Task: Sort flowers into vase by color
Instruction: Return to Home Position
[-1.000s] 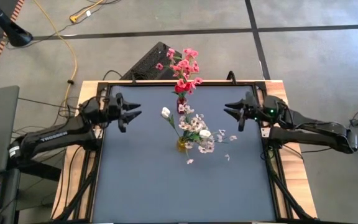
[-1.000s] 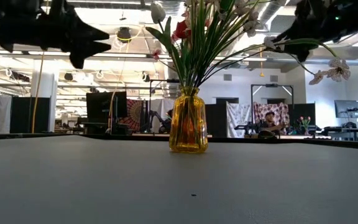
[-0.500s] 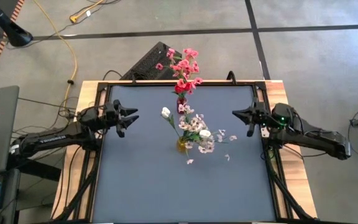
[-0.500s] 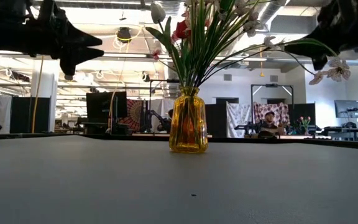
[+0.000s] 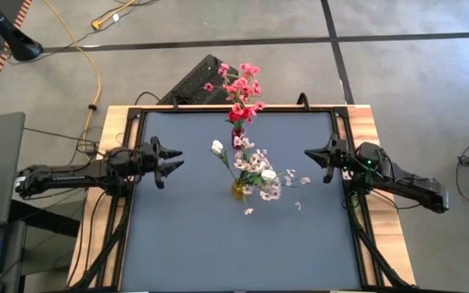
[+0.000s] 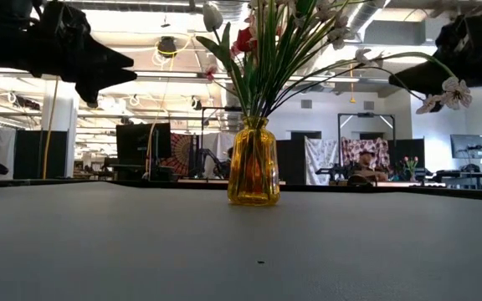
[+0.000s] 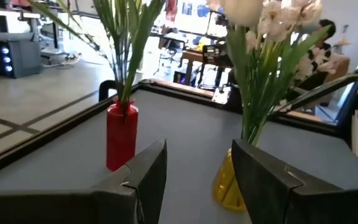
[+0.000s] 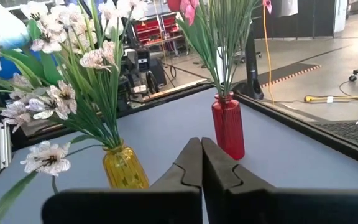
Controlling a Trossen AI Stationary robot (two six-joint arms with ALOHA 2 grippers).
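- Now the sorting looks finished — the pink and red flowers [image 5: 241,85] stand in the red vase [image 5: 238,135] toward the far edge of the worktop [image 5: 194,236], the pale and white flowers [image 5: 256,167] in the yellow vase [image 6: 253,163] at its middle.
- At the left edge the left tool [image 7: 197,155] hangs with fingers spread and empty; at the right edge the right tool [image 8: 201,146] has fingers pressed together on nothing (both well apart from the vases).
- Step in hand, I judge — parking the arms, which calls only for a pull-back clear of the overhanging blossoms.
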